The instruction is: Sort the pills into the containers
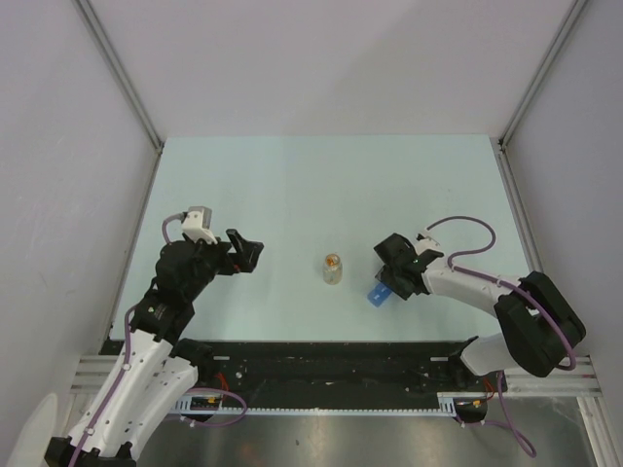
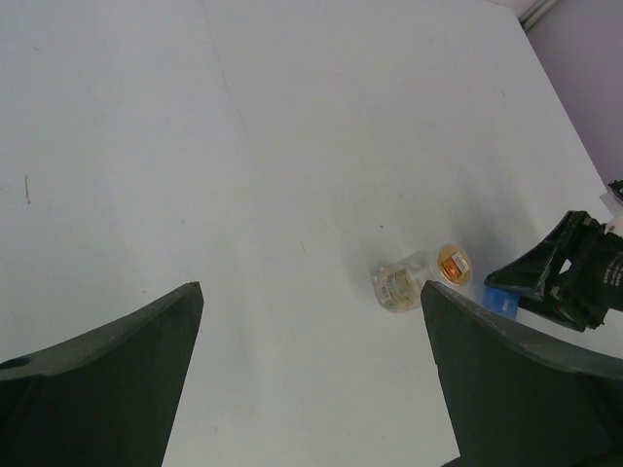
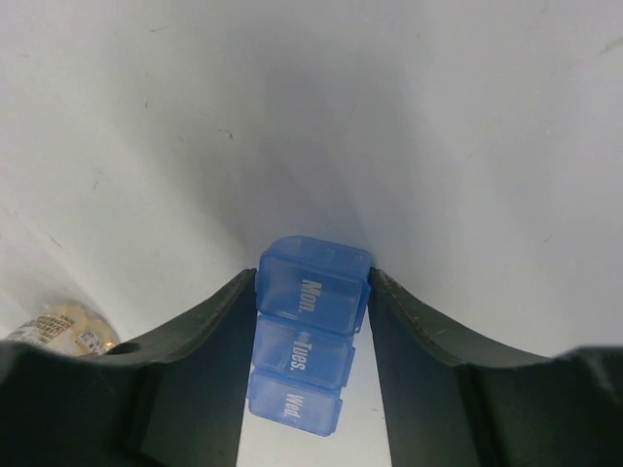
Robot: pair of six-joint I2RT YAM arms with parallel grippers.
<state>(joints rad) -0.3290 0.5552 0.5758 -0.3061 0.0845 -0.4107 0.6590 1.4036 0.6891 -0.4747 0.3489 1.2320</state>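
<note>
Right gripper clamps a translucent blue pill box, one dark finger pressed to each side of it. The box is a strip of three joined compartments, lids closed, labelled Mon., Tues., Wed.; the Mon. end points away from the camera. Pale table underneath. Small labelled bottle at lower left edge, partly hidden behind the finger.

One counter. One blue pill box of three joined compartments is between the right tool's fingers, right of centre. One small clear bottle sits near the middle of the near edge. Two arms, each with one tool: left tool, right tool.
</note>
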